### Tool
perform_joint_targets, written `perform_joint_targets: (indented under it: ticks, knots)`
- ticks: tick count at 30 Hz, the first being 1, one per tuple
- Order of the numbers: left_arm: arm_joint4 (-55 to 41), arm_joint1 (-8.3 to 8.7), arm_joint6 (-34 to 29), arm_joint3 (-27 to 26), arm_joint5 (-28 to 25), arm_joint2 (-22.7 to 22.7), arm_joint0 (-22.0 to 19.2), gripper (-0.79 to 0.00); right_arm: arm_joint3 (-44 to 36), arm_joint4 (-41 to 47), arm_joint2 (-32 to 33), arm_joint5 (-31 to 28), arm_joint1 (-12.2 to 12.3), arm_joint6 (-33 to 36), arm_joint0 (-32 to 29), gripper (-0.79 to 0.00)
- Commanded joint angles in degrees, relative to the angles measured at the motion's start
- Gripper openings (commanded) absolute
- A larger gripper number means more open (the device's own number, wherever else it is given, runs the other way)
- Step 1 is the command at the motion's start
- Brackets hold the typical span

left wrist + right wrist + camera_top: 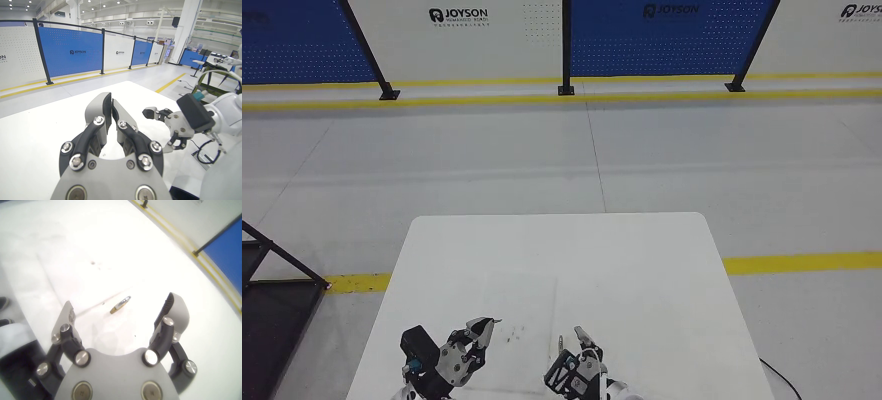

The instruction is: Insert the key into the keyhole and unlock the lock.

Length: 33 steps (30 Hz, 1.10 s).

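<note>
A small brass padlock (118, 306) with a silver shackle rests on its narrow edge on the white tabletop (642, 260), close to the edge nearest the robot. In the right wrist view it shows edge-on, with the shackle end pointing away from the robot.

The right hand (119, 302) sits just on the robot's side of the padlock. Its fingers (170, 306) are spread wide, one to each side of the line toward the padlock. Neither finger touches the padlock, and bare tabletop shows between the padlock and the hand.

The left hand (112, 100) is raised above the tabletop, well to the left of the padlock. Its black ribbed pads (106, 108) are drawn together so that the tips meet, with only a thin slit lower down. I cannot tell whether anything thin is pinched between them.

A few dark specks (92, 262) mark the tabletop well to the left of the padlock and only a little beyond it. The padlock lies on the right-hand side of a faint straight seam that runs away from the robot.

Well beyond the padlock, past the far edge of the tabletop and a stretch of pale floor, stand blue and white fence panels (672, 35) on black posts. Yellow floor lines (492, 100) run along their foot.
</note>
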Motion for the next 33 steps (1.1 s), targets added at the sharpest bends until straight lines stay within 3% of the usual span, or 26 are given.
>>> perform_joint_targets:
  ticks: [1, 10, 17, 22, 28, 33]
  knots:
    - [0.0, 0.0, 0.0, 0.0, 0.0, 0.0, 0.0, -0.785, 1.3, 2.0, -0.3, 1.0, -0.3, 0.6, 0.9, 0.0]
    - [0.0, 0.0, 0.0, 0.0, 0.0, 0.0, 0.0, -0.785, 7.8, 7.4, -1.6, 4.9, -1.6, -0.7, 4.1, 0.0]
    - [0.0, 0.0, 0.0, 0.0, 0.0, 0.0, 0.0, -0.785, 10.2, 8.8, -2.9, 4.5, -2.2, -0.8, 6.2, -0.339]
    - [0.0, 0.0, 0.0, 0.0, 0.0, 0.0, 0.0, -0.785, 11.6, 10.0, -3.6, 4.5, -2.6, -0.8, 7.4, -0.397]
    - [0.0, 0.0, 0.0, 0.0, 0.0, 0.0, 0.0, -0.785, 13.3, 11.6, -4.2, 4.4, -3.1, -0.9, 8.7, -0.397]
    - [0.0, 0.0, 0.0, 0.0, 0.0, 0.0, 0.0, -0.785, 14.1, 11.8, -4.7, 4.4, -3.3, -0.5, 9.4, -0.446]
